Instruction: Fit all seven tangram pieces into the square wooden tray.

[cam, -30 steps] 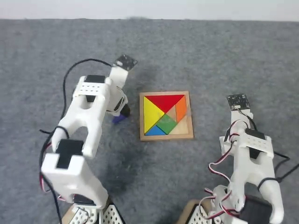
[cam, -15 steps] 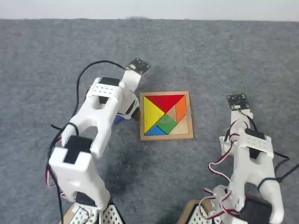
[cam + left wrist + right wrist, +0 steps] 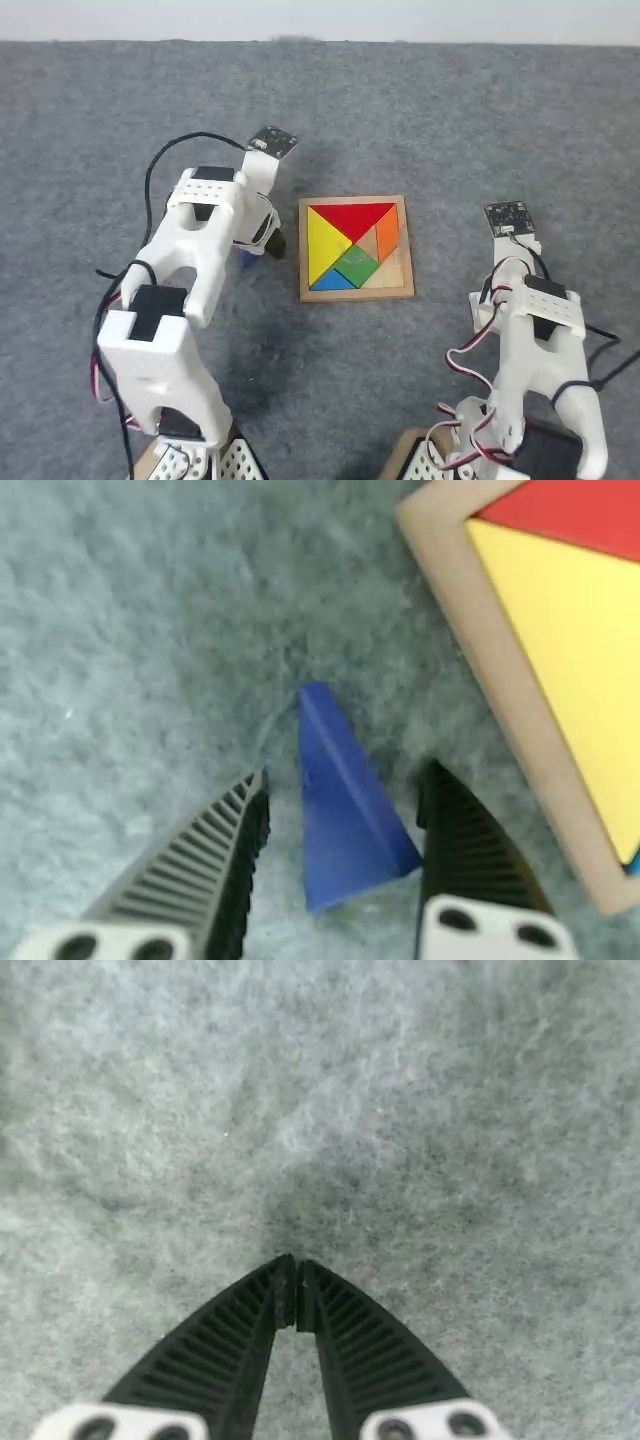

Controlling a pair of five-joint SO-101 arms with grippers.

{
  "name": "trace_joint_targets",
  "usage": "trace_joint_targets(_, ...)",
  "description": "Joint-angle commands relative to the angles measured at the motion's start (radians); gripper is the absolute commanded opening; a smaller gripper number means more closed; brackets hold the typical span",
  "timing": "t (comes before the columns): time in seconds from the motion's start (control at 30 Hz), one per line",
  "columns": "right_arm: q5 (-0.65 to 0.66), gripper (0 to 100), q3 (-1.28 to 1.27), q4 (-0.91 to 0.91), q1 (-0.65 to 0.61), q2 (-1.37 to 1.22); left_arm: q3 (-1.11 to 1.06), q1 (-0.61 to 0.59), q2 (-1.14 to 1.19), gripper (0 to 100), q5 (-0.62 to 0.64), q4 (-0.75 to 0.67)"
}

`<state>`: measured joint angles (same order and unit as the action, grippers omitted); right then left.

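A dark blue triangle piece [image 3: 345,800] lies on the grey carpet, just off the left side of the square wooden tray [image 3: 500,670]. My left gripper [image 3: 345,778] is open and straddles the piece, one finger on each side, neither pressing it. From above, the blue triangle [image 3: 245,259] peeks out beside the left gripper [image 3: 268,243]. The tray [image 3: 355,294] holds red, yellow, orange, green and light blue pieces, with bare wood at its near right corner. My right gripper [image 3: 288,1265] is shut on nothing, low over bare carpet.
The right arm [image 3: 530,320] stands well to the right of the tray. Grey carpet [image 3: 450,120] spreads open behind and in front of the tray. A black cable [image 3: 165,160] loops beside the left arm.
The left arm swung right towards the tray, then came back left. The blue triangle stayed at about the same spot on the carpet. The right arm kept still.
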<state>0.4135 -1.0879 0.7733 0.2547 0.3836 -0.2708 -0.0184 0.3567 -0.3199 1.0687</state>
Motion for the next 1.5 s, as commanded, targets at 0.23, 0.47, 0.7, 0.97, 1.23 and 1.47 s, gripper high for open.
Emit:
trace_joint_targets(0.23, 0.017, 0.7, 0.003, -0.019, 0.015, 0.039, 0.015, -0.017, -0.031, 12, -0.017, 0.025)
trace_joint_targets(0.47, 0.017, 0.7, 0.003, -0.019, 0.015, 0.039, 0.122, -0.008, -0.031, 8, -0.046, 0.167)
trace_joint_targets(0.7, 0.015, 0.7, 0.003, -0.019, 0.015, 0.039, 0.404, 0.063, -0.031, 6, -0.04, 0.433)
trace_joint_targets(0.97, 0.015, 0.7, -0.003, -0.021, 0.015, 0.039, 0.68, 0.315, -0.021, 5, 0.115, 0.647)
trace_joint_targets(1.23, 0.015, 0.7, -0.005, -0.021, 0.015, 0.039, 0.673, 0.195, -0.018, 11, 0.13, 0.632)
trace_joint_targets(1.47, 0.015, 0.7, -0.005, -0.021, 0.015, 0.041, 0.397, 0.121, -0.029, 16, 0.012, 0.491)
